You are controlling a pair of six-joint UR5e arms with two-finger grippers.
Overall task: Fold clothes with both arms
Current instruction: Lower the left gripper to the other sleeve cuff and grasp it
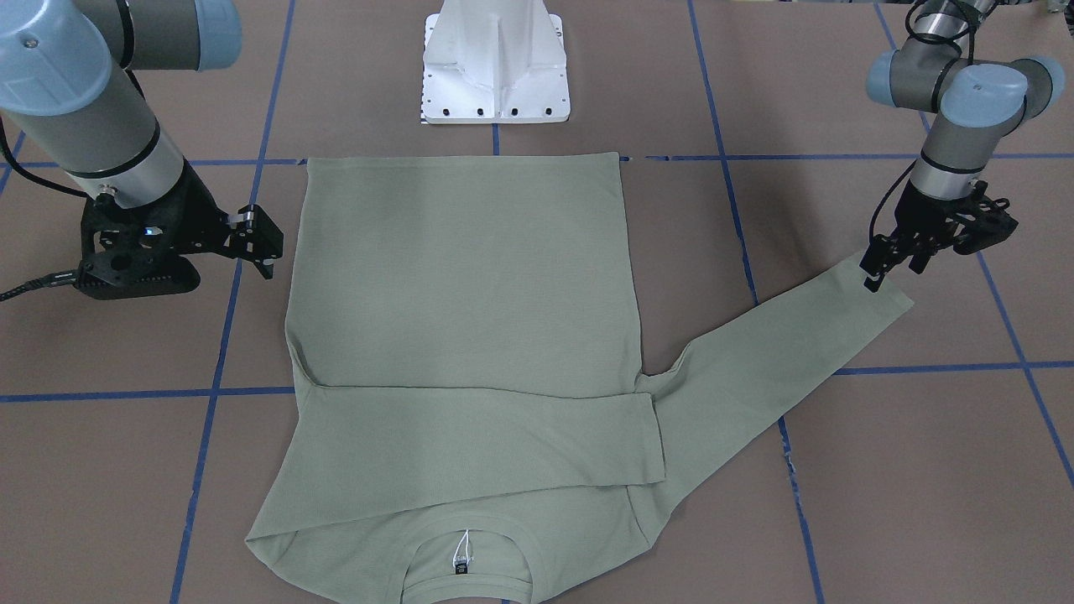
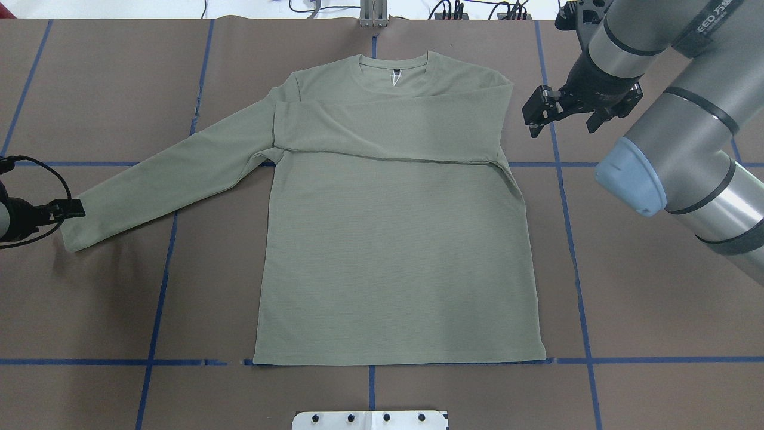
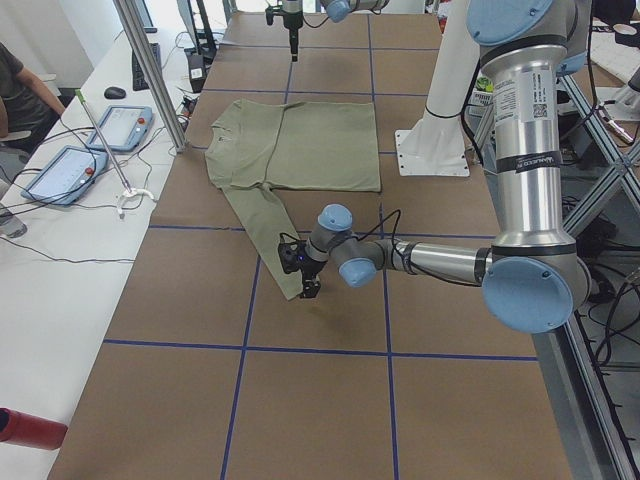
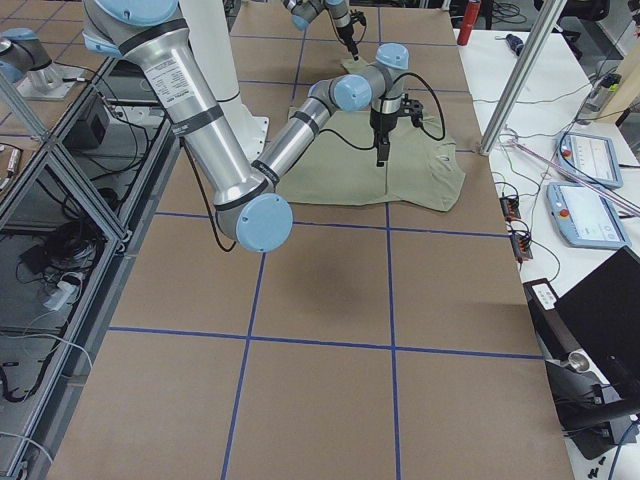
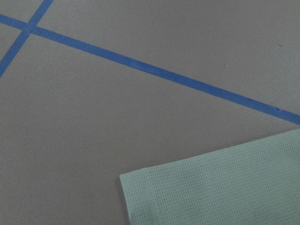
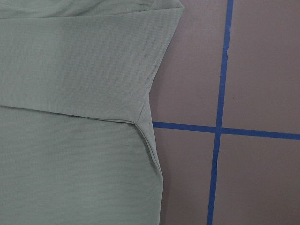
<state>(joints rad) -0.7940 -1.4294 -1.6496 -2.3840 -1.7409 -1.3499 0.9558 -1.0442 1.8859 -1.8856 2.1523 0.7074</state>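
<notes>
Lying flat on the desk (image 2: 627, 298), shirt (image 2: 394, 257) judged soft, light, limp; best held by the outstretched cuff (image 1: 881, 302). Left pincer (image 1: 895, 270) at cuff, gap wide; right pincer (image 2: 561, 125) wide, empty.

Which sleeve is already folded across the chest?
The robot's right-side sleeve: it lies flat across the chest just below the collar. The left-side sleeve is stretched out on the table, its cuff by the left claw.
</notes>
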